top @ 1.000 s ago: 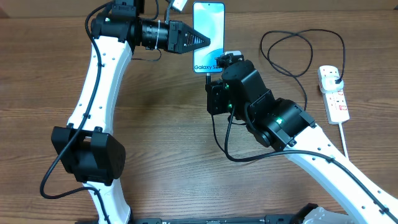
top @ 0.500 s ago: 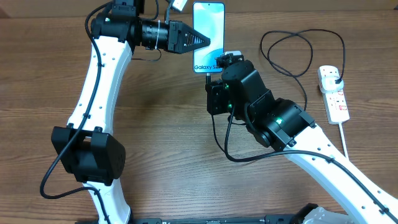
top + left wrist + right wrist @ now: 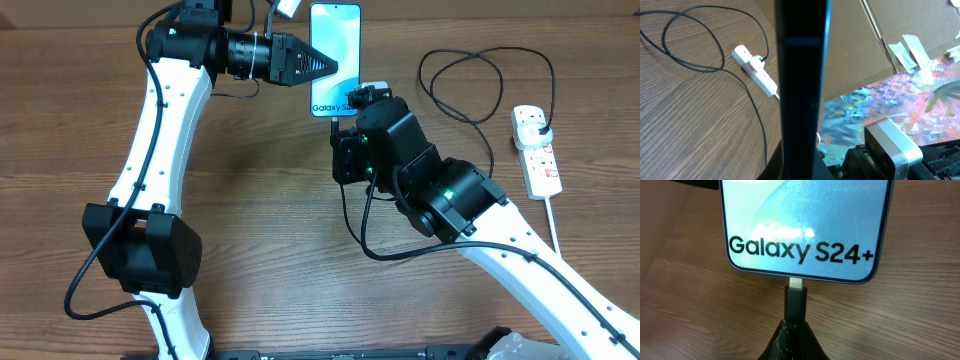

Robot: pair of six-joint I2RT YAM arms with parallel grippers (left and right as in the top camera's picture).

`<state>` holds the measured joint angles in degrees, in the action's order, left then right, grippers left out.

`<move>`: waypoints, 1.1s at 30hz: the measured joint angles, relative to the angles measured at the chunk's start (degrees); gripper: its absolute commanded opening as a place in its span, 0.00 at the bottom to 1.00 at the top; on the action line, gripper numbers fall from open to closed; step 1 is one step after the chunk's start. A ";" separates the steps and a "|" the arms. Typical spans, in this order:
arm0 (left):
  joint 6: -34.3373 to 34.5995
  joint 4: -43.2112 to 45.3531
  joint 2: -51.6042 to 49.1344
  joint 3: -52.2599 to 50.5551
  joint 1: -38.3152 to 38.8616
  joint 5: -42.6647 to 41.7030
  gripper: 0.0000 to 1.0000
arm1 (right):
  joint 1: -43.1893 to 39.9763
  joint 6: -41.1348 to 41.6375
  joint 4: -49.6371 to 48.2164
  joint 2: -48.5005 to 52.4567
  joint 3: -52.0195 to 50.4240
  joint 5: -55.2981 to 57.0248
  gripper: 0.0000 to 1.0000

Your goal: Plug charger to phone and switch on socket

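Observation:
The phone (image 3: 335, 35) is held off the table with its light blue screen facing the overhead camera. My left gripper (image 3: 334, 68) is shut on its left long edge; in the left wrist view the phone (image 3: 802, 90) is a dark upright bar between the jaws. My right gripper (image 3: 796, 339) is shut on the charger's black connector (image 3: 795, 302). Its silver tip (image 3: 796, 283) meets the phone's bottom edge (image 3: 805, 225), with some metal showing. The charger cable (image 3: 480, 62) loops right to a white plug (image 3: 541, 125) in the white socket (image 3: 538, 155).
The socket's thick white cord (image 3: 553, 225) runs towards the front right. The socket (image 3: 756, 71) and cable loops (image 3: 690, 55) also show in the left wrist view. A cardboard wall (image 3: 860, 55) stands behind the table. The right arm (image 3: 440, 190) lies just below the phone.

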<state>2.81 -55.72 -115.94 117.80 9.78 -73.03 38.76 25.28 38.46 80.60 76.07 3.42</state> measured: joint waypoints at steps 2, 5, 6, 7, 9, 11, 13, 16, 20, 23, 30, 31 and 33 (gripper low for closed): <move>0.00 0.02 0.00 0.00 0.00 0.02 0.04 | 0.00 0.00 -0.02 0.00 0.00 0.04 0.04; 0.00 0.00 0.00 0.00 0.00 0.15 0.04 | 0.02 -0.02 -0.09 0.02 0.00 0.04 0.04; 0.00 0.00 0.00 0.00 0.00 0.20 0.04 | 0.00 0.00 -0.04 0.02 0.00 0.04 0.04; 0.00 0.00 0.00 0.00 0.00 0.20 0.04 | 0.00 -0.02 -0.09 0.02 0.00 0.04 0.04; 0.00 0.00 0.00 0.00 -0.02 0.20 0.04 | 0.02 0.02 -0.17 0.02 0.00 0.04 0.04; 0.00 0.00 0.00 0.00 -0.02 0.22 0.04 | 0.02 0.02 -0.28 0.02 0.00 0.02 0.04; 0.00 0.00 0.00 0.00 -0.07 0.22 0.04 | 0.02 0.02 -0.35 0.02 0.00 0.04 0.04; 0.00 0.02 0.00 0.00 -0.07 0.26 0.04 | 0.02 0.17 -0.48 0.02 0.00 0.04 0.04; -0.02 0.00 0.00 0.00 -0.07 0.48 0.04 | 0.02 0.17 -0.52 0.04 0.00 0.04 0.04; -0.02 -0.04 0.00 0.00 -0.07 0.68 0.04 | 0.02 0.20 -0.59 0.04 0.00 0.02 0.04; -0.04 -1.05 0.00 0.02 -0.15 0.87 0.04 | 0.28 0.17 -0.66 0.04 0.00 0.00 0.04; -0.04 -1.36 0.00 0.04 -0.22 0.92 0.04 | 0.35 0.24 -0.63 0.04 0.00 -0.02 0.04; -0.04 -1.75 0.00 0.11 -0.31 1.01 0.04 | 0.39 0.20 -0.66 0.04 0.00 -0.09 0.04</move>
<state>2.76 -57.47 -115.94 117.91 9.47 -72.03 39.16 25.47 37.80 80.64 76.07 3.33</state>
